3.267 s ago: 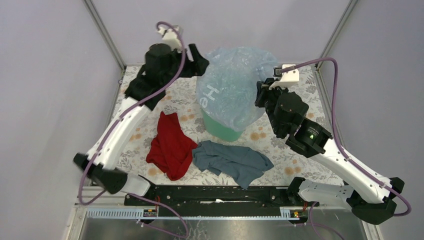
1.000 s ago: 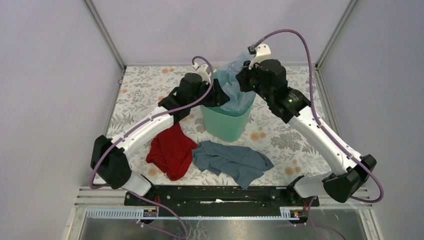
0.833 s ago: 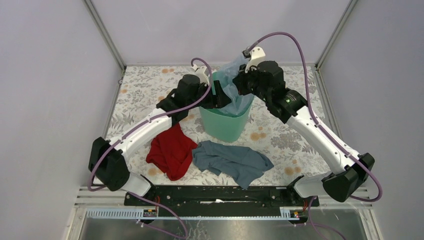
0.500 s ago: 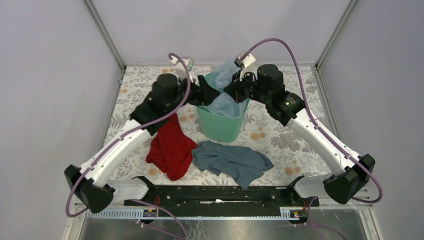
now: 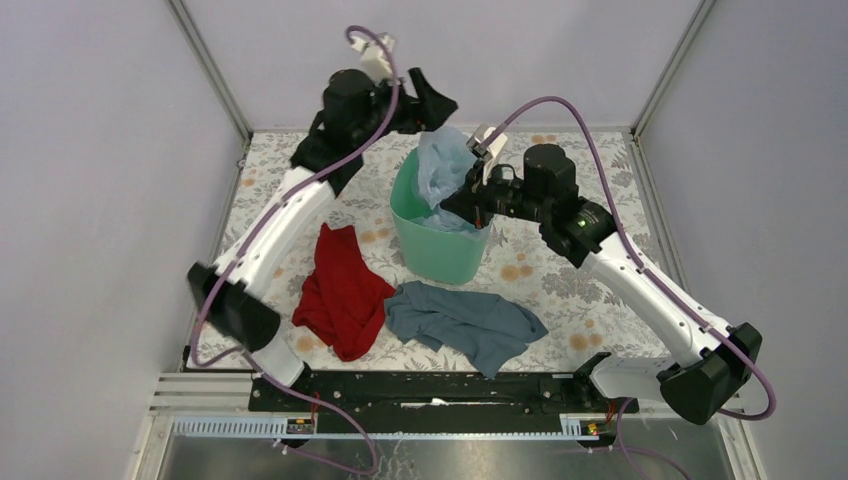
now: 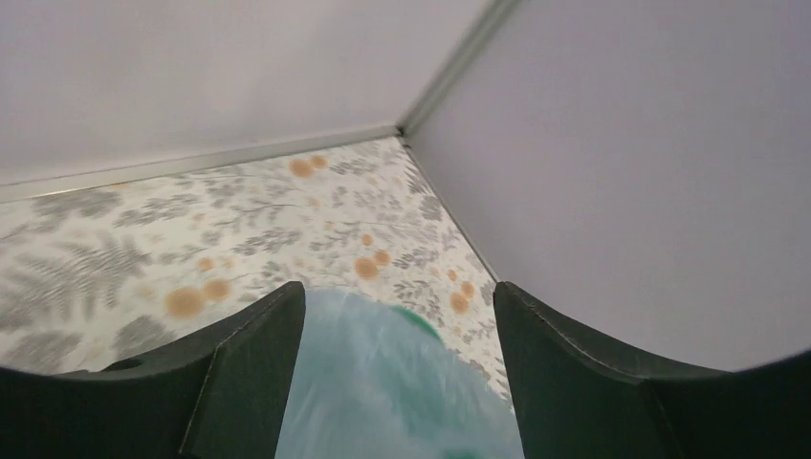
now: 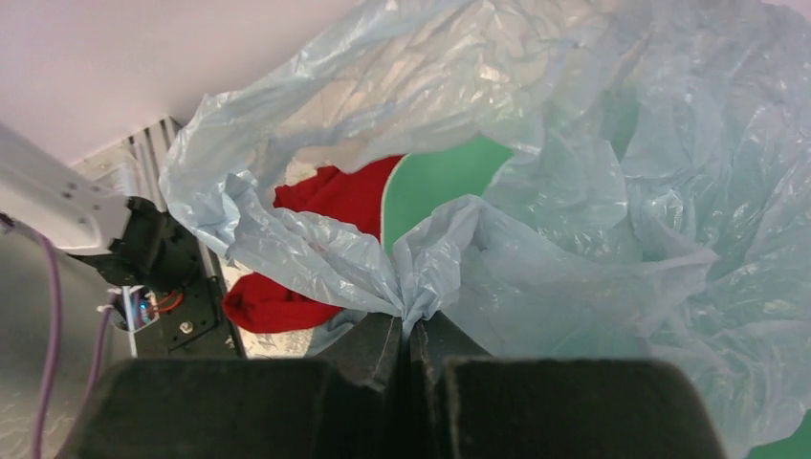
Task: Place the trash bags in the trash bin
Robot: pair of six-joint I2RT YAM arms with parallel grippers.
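Trash bag [image 7: 593, 191] pinched by right gripper [image 7: 409, 330]; left gripper [image 6: 397, 296] gapes, seemingly above it.

Your trash bag [image 5: 437, 168] is pale blue and see-through; the bin [image 5: 440, 255] is plain mint green; the red cloth [image 5: 343, 290] and the grey-blue cloth [image 5: 465, 320] are both plain; your table cover [image 5: 565, 275] is white, printed with grey leaves and orange blossoms.
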